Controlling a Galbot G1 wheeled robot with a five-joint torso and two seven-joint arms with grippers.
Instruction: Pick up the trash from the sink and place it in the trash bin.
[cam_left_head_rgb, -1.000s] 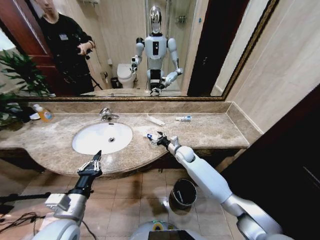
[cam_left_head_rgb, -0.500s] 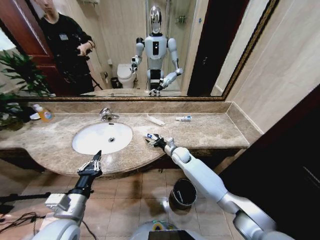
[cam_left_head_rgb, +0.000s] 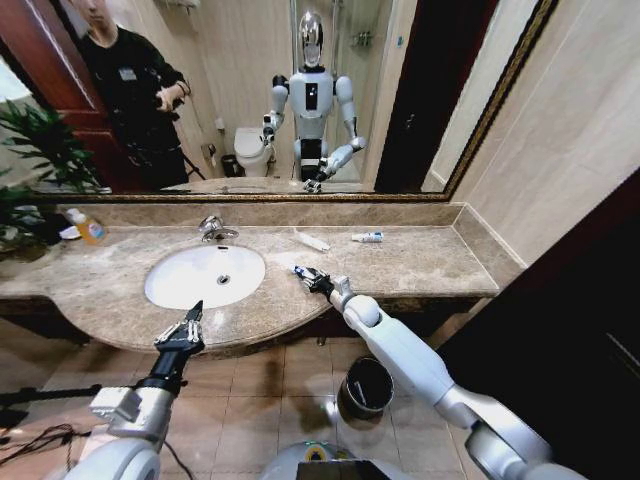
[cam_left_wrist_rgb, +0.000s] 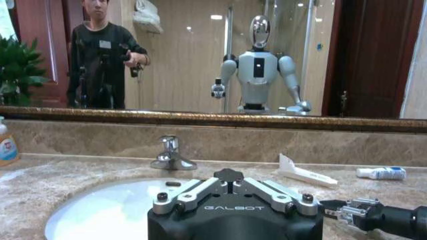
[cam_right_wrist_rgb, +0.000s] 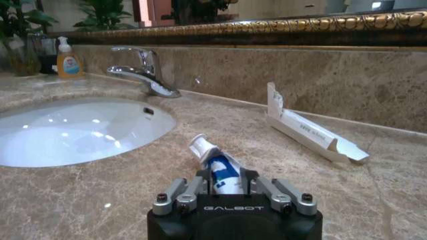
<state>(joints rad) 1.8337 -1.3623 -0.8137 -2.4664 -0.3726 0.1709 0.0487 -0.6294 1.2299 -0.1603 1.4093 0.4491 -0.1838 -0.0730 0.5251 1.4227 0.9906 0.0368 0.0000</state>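
My right gripper (cam_left_head_rgb: 305, 277) lies low on the marble counter just right of the sink (cam_left_head_rgb: 170, 290), closing on a crumpled blue-white tube (cam_right_wrist_rgb: 215, 161) whose white end sticks out ahead of the fingers. Farther back on the counter lie a long white box (cam_left_head_rgb: 312, 240) and a small blue-white tube (cam_left_head_rgb: 367, 237). The black trash bin (cam_left_head_rgb: 366, 388) stands on the floor below my right arm. Near the counter's front edge, in front of the basin, my left gripper (cam_left_head_rgb: 184, 327) hangs shut and holds nothing.
A chrome tap (cam_left_head_rgb: 214, 229) stands behind the basin, and an orange bottle (cam_left_head_rgb: 88, 227) sits at the far left by a plant. The mirror runs along the back wall. A dark door panel closes off the right side.
My right gripper has slid a little left along the counter, so the blue-white tube now sits between its fingers. The left arm has not moved.
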